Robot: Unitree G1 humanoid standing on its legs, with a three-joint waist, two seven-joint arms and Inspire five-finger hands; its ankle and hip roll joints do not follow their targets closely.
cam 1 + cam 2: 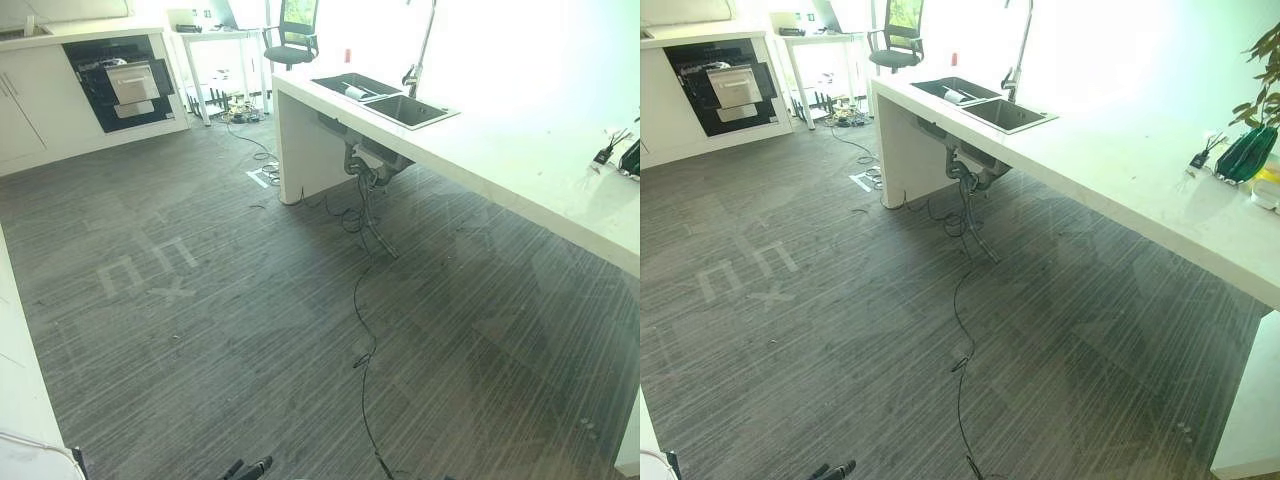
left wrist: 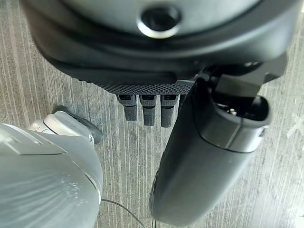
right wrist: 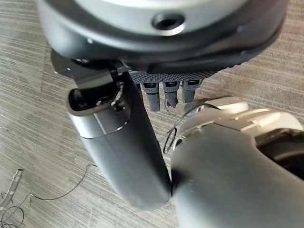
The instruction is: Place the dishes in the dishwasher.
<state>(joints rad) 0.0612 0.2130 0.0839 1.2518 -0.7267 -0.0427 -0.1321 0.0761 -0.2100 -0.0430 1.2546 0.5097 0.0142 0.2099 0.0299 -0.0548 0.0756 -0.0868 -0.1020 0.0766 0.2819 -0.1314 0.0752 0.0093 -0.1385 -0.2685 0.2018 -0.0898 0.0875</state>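
The dishwasher (image 1: 125, 85) is built into the white cabinets at the far left, across the room; its dark front is open and a pale drawer is pulled out. A white dish-like item (image 1: 355, 92) lies in the left basin of the double sink (image 1: 985, 108) on the long counter. My left hand (image 2: 148, 111) hangs above the grey floor with straight fingers and an outstretched thumb, holding nothing. My right hand (image 3: 164, 95) also hangs over the floor, fingers straight and empty.
The long white counter (image 1: 520, 165) runs along the right, with a tall faucet (image 1: 422, 50) and drain pipes (image 1: 365, 170) beneath. A green vase with a plant (image 1: 1248, 150) stands on it. An office chair (image 1: 292, 35) and a white table (image 1: 215, 40) stand at the back.
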